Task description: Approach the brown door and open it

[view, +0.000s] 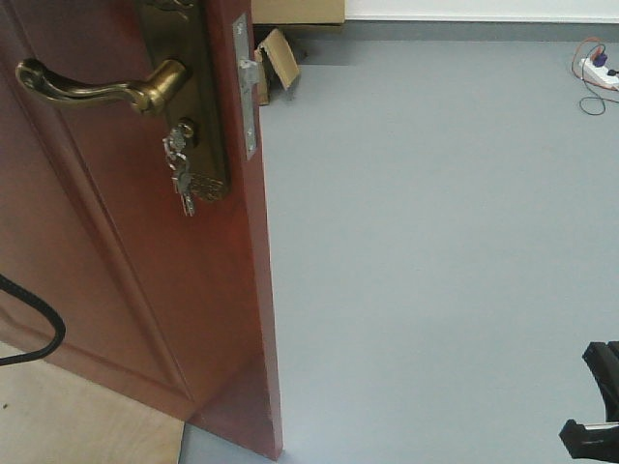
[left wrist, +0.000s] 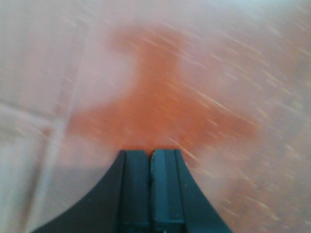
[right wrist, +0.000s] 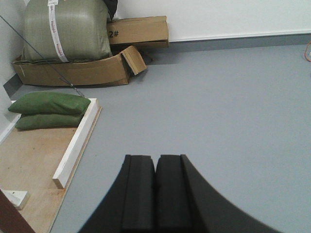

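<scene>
Both jaws pressed together. We find left gripper [left wrist: 150, 162] facing the brown door [view: 116, 309] close-up; right gripper [right wrist: 156, 167] faces floor [right wrist: 228, 97].

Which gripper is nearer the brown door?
Left, probably. The left gripper faces a blurred reddish-brown surface filling its view; the right gripper points over grey floor, brown door at its left.

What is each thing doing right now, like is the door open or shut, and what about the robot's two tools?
brown door: open, its free edge clear of any frame.
brass lever handle: roughly level, nothing gripping it.
keys: hanging from the lock.
left tool: shut, empty.
right tool: shut, empty.
cardboard box: end flap bent open.
green sacks: stacked, one on the other.
</scene>
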Motion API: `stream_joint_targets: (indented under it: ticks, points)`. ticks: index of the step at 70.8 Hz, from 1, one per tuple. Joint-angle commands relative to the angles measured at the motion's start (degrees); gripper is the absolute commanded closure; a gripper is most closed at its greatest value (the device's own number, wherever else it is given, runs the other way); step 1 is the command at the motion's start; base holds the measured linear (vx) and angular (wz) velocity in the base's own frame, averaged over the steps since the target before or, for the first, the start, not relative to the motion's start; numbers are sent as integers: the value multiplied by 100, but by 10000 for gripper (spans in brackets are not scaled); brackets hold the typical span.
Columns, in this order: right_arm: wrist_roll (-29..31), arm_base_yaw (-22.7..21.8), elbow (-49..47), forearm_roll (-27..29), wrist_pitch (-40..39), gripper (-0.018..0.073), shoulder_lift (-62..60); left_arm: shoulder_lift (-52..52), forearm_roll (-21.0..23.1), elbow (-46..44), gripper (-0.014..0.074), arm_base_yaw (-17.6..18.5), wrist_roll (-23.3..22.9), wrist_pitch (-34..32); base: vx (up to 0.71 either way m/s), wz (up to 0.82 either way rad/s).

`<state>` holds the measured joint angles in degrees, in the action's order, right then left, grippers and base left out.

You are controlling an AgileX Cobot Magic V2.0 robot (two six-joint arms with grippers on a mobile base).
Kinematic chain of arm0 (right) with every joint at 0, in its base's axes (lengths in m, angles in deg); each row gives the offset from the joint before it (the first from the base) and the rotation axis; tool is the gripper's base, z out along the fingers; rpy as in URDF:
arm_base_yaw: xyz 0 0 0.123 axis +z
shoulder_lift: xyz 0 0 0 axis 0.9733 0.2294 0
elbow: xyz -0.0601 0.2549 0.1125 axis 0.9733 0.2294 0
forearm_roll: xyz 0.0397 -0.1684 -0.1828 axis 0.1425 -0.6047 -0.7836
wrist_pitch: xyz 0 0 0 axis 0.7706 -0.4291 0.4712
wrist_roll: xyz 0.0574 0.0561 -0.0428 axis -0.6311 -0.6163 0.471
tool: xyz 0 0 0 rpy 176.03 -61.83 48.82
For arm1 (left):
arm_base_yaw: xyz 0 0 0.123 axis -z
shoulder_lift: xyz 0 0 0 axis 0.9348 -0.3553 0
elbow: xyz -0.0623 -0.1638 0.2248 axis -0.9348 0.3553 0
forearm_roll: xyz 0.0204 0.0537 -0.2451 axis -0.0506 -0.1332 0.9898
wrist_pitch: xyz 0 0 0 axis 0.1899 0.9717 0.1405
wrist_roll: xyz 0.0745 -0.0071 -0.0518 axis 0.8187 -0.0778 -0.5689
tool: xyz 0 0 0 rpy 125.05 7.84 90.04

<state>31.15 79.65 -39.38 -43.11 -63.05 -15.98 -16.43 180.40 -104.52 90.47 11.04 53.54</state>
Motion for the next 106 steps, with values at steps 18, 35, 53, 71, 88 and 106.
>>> stream_joint_targets:
  ticks: [18,35,53,71,88,106]
  points:
    - [63,-5,11,-30,-462,559,-90,58,469,-151,580,45,9,126,21,-2]
    - [63,-5,11,-30,-462,559,-90,58,469,-151,580,45,9,126,20,0]
    - [63,-5,11,-30,-462,559,-90,58,469,-151,580,45,9,126,19,4]
    - [63,-5,11,-30,-464,559,-90,58,469,-151,580,45,9,126,17,6]
    - [63,-5,11,-30,-464,559,-90,58,469,-151,580,45,9,126,13,5]
    - [63,-5,11,-30,-464,559,-90,58,469,-151,580,45,9,126,8,3]
